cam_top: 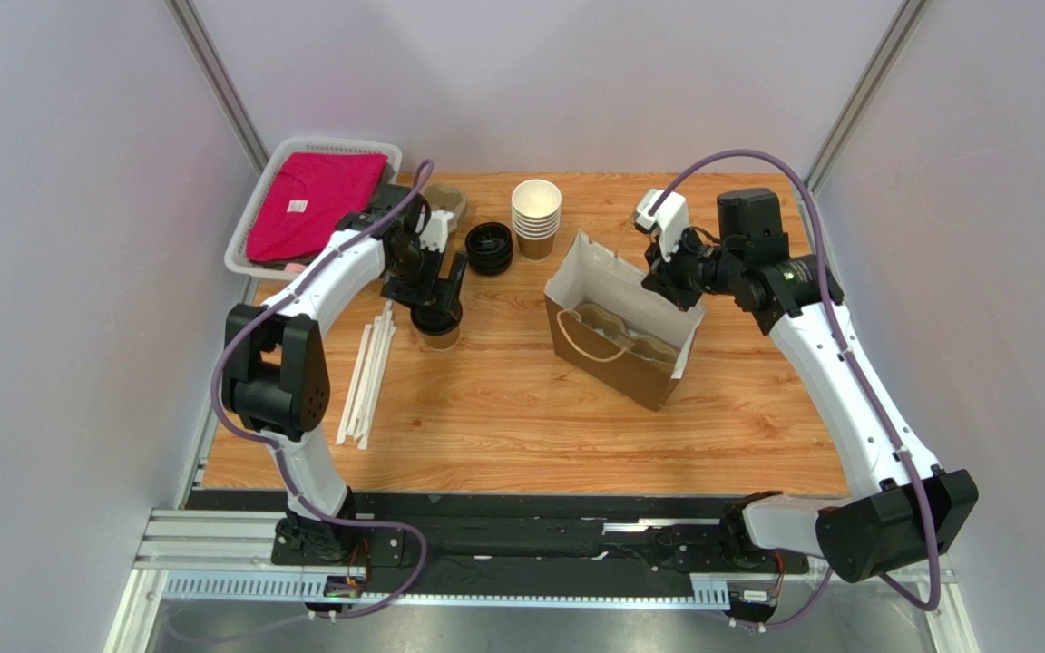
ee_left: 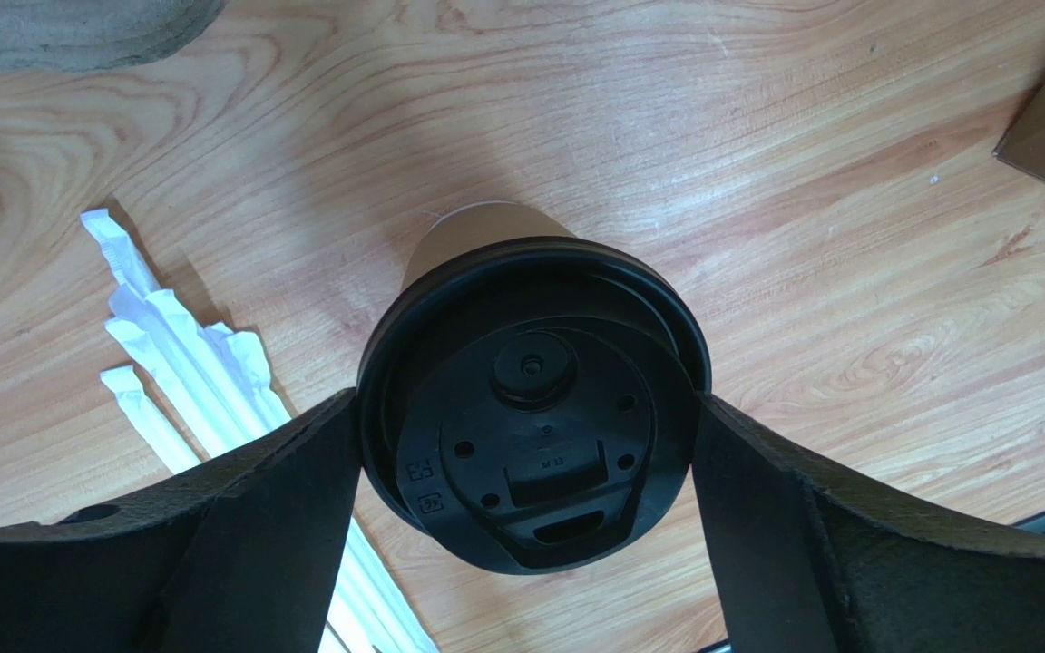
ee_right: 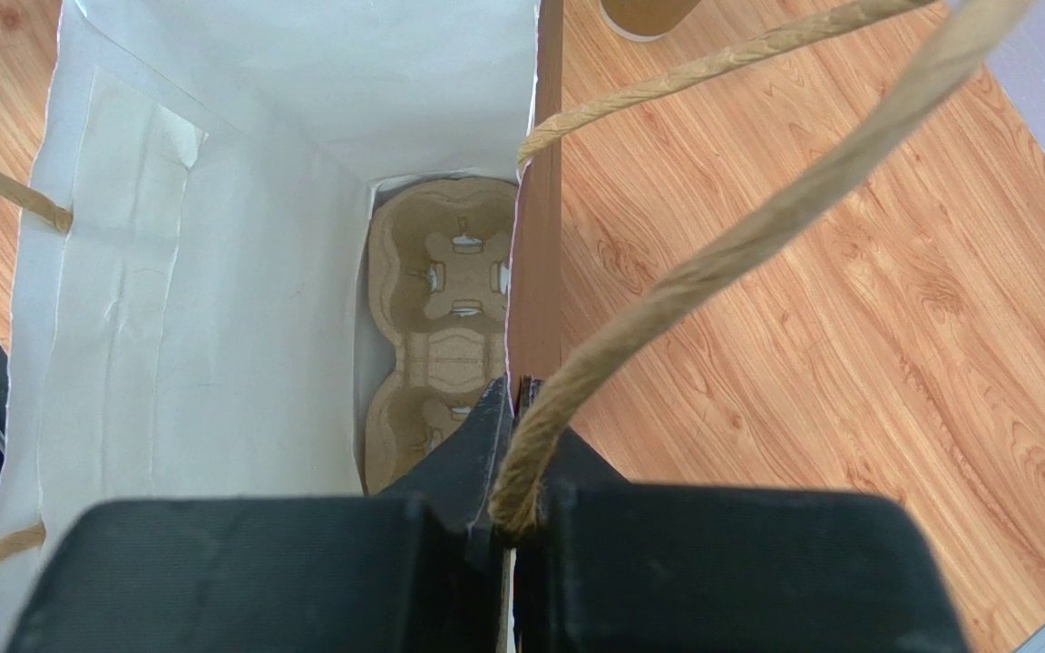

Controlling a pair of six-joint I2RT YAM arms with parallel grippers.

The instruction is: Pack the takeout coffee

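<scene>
The takeout coffee, a brown paper cup with a black lid, stands on the wood table left of centre. My left gripper reaches down over it, one wide-set finger against each side of the lid rim. The brown paper bag stands open at centre right, with a cardboard cup carrier on its floor. My right gripper is shut on the bag's back wall at the top edge, where the rope handle is attached.
A stack of lidless cups and a pile of black lids stand behind the bag. Wrapped straws lie left of the coffee. A white basket holding a red cloth sits at the back left.
</scene>
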